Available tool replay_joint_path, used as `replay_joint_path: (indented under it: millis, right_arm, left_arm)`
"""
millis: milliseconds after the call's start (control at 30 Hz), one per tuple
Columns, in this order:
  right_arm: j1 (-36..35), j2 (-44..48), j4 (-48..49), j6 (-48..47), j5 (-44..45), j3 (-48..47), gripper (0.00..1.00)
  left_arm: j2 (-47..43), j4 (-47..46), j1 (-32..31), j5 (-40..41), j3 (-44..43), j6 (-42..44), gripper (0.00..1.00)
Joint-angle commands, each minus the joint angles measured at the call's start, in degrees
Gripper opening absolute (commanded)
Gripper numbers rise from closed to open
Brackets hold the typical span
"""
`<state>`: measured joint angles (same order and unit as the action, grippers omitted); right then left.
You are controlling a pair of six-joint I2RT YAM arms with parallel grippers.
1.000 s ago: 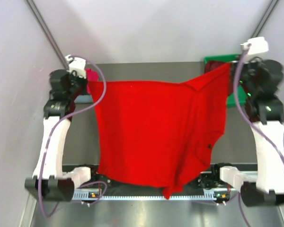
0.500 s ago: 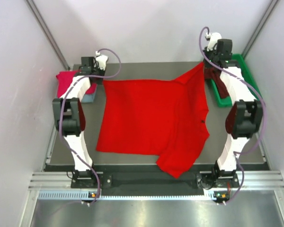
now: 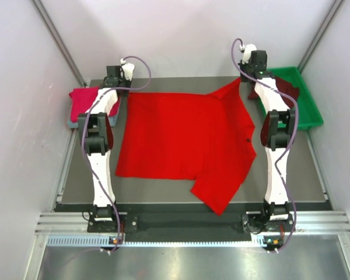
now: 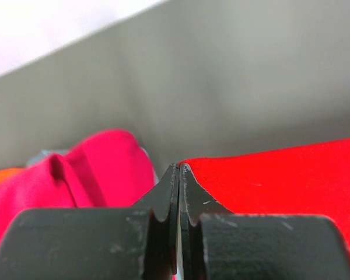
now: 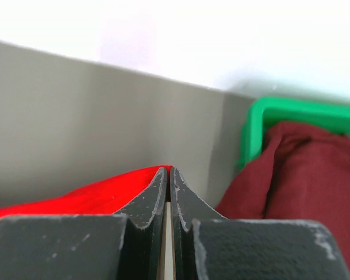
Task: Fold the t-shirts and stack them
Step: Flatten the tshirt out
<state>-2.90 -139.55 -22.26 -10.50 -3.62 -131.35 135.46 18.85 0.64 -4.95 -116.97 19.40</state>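
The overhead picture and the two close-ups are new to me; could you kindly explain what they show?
Two robot arms are bolted at the near edge of a table. The overhead picture looks down from behind them; each close-up comes from a wrist camera, its own black fingers in front. A bright red t-shirt lies spread on the table. The left hand and right hand are shut, each pinching a far corner of it. A crimson-pink t-shirt lies far left; a dark maroon t-shirt sits in the green tray far right.

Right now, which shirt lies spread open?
The bright red shirt, mid-table, its far edge held up; the pink shirt is piled at left, the maroon shirt bunched in the tray.
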Motion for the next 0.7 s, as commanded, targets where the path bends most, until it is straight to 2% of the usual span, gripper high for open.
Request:
replay_joint_path:
  millis: [0, 400, 533, 667]
  right_arm:
    - [0.17, -3.00, 3.80, 0.04, 2.12, -8.12, 0.00]
    - [-2.28, -4.60, 6.09, 1.98, 2.12, -9.89, 0.00]
    - [-3.52, -2.14, 4.60, 2.41, 1.95, -8.84, 0.00]
    - [-4.57, 2.86, 2.40, 3.55, 0.98, -3.85, 0.00]
  left_arm:
    - [1.56, -5.83, 0.23, 4.07, -4.49, -0.41, 0.00]
    - [8.24, -8.57, -0.38, 8.73, -13.55, -1.38, 0.00]
    - [5.27, -8.83, -0.29, 8.64, -11.19, -2.61, 0.00]
    - [0.52, -10.24, -0.29, 7.06, -3.47, -2.26, 0.00]
